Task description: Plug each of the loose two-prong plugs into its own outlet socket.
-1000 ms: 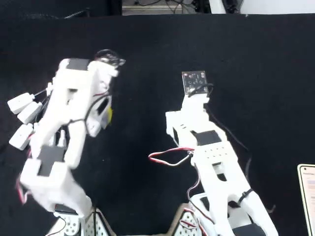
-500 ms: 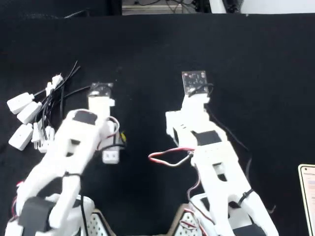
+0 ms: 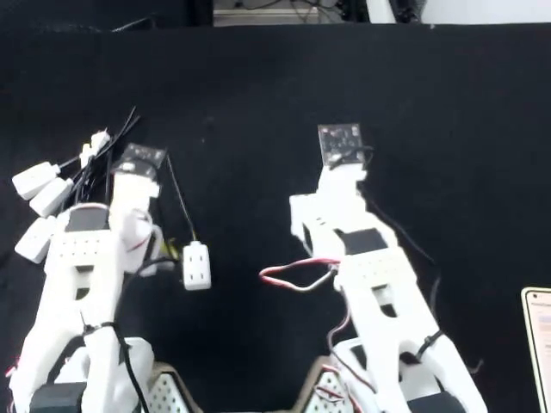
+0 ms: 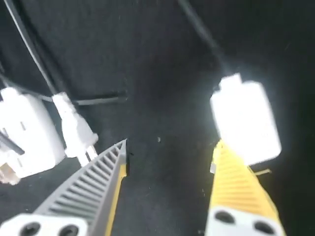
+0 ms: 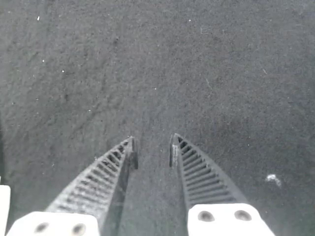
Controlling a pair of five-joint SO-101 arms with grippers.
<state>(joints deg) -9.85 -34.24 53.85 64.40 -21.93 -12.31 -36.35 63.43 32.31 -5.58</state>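
A white outlet socket [image 3: 197, 265] lies on the black cloth, its black cable running away toward the far side. In the left wrist view this socket [image 4: 245, 123] lies just past my yellow finger [image 4: 236, 182]. My left gripper [image 4: 170, 147] is open and holds nothing. A loose white two-prong plug [image 4: 74, 130] lies by the grey finger [image 4: 103, 169], next to another white socket [image 4: 24, 132]. Several white sockets [image 3: 39, 189] and thin plugs [image 3: 93, 142] with black cables are bunched at the far left. My right gripper [image 5: 152, 147] hangs slightly open over bare cloth.
A phone lies at the right edge of the table. A red wire loop [image 3: 293, 275] sticks out of the right arm toward the middle. The black cloth [image 3: 448, 129] ends at the far edge.
The left arm came down a little and shifted slightly left. The white socket now lies free beside its open gripper. The right arm kept still.
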